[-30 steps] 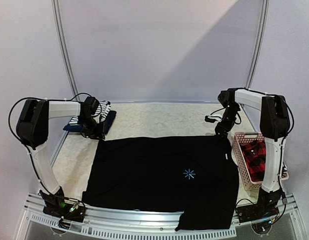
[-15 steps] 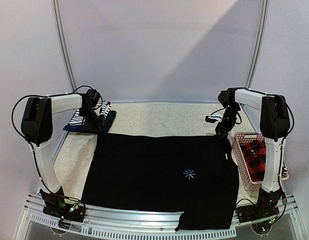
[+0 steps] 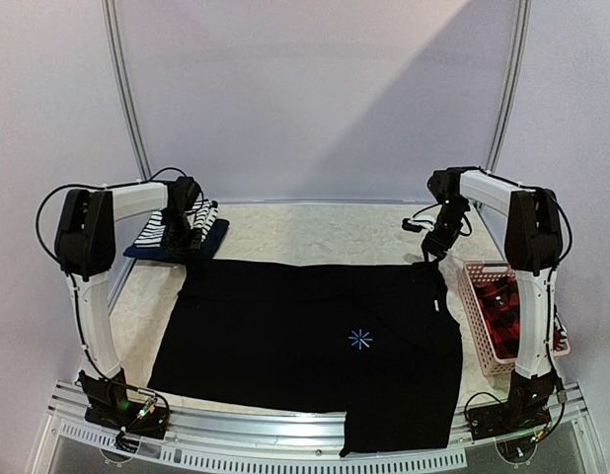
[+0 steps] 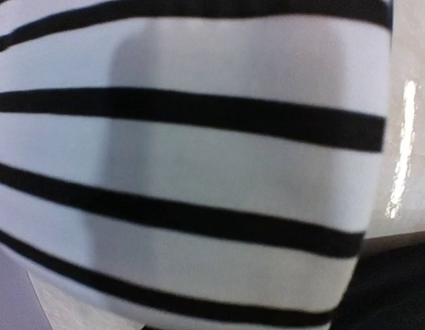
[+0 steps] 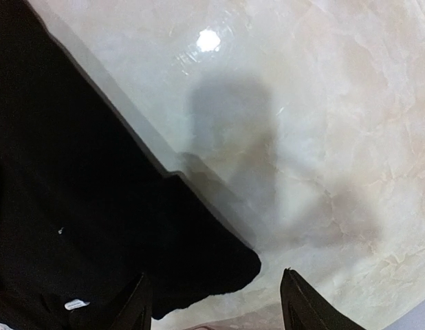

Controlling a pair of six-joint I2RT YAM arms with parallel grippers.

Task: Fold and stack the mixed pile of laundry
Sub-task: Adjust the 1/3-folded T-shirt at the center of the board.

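The large black shirt [image 3: 305, 336] lies spread flat on the table, its small blue star mark [image 3: 360, 339] facing up. Its far right corner [image 5: 219, 268] sits between my right gripper's [image 5: 216, 306] open fingertips [image 5: 295, 299], which hover just above it. In the top view that right gripper [image 3: 430, 253] stands over the shirt's far right corner. The striped tank top [image 3: 179, 223] rests folded on a navy piece [image 3: 218, 235] at the far left. My left gripper [image 3: 187, 243] is right over that stack; striped cloth [image 4: 185, 172] fills its wrist view and hides its fingers.
A pink slotted basket [image 3: 473, 306] at the right edge holds the red-black plaid shirt [image 3: 500, 314]. The black shirt's near right part hangs over the table's front rail [image 3: 285, 449]. Bare marble table [image 3: 315, 232] lies between the two arms at the back.
My left gripper has moved a little toward the back, still at the striped stack. The shirt has shifted a little to the left and toward the back. The right gripper barely moved.
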